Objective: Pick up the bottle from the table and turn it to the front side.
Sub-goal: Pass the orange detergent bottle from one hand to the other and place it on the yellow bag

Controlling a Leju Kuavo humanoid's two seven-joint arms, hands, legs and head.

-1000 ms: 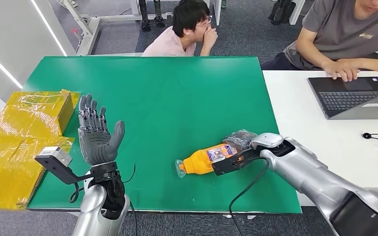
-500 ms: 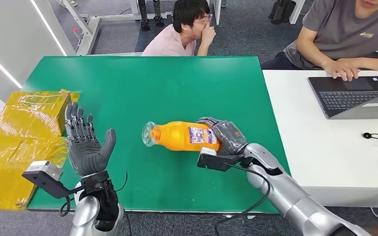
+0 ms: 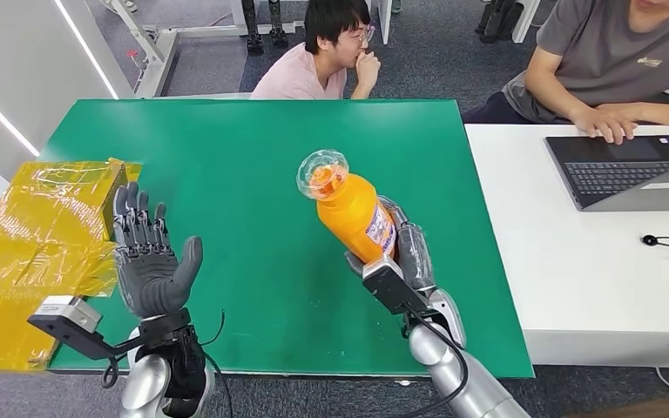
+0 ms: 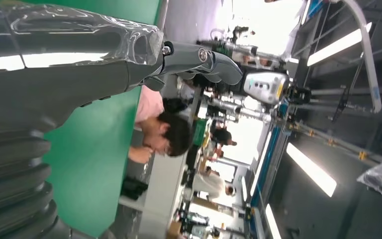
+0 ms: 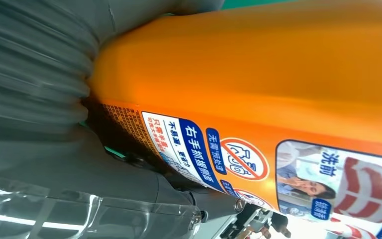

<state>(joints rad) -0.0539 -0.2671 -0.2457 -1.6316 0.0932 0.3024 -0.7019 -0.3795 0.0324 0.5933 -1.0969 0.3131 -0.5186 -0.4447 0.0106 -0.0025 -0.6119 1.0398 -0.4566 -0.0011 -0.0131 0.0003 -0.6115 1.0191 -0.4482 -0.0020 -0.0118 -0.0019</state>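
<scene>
The right hand (image 3: 405, 252) grips the orange bottle (image 3: 353, 212) low on its body, lifted off the green tabletop (image 3: 253, 157) — long axis near upright, cap tilted away. The left hand (image 3: 150, 257) stands open and empty, well apart, so any turning looks like the right wrist's job.

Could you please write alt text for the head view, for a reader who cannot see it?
The robot's right hand holds an orange bottle above a green table, clear cap tilted toward the camera. Its left hand is raised with fingers spread, beside yellow packaging.
</scene>
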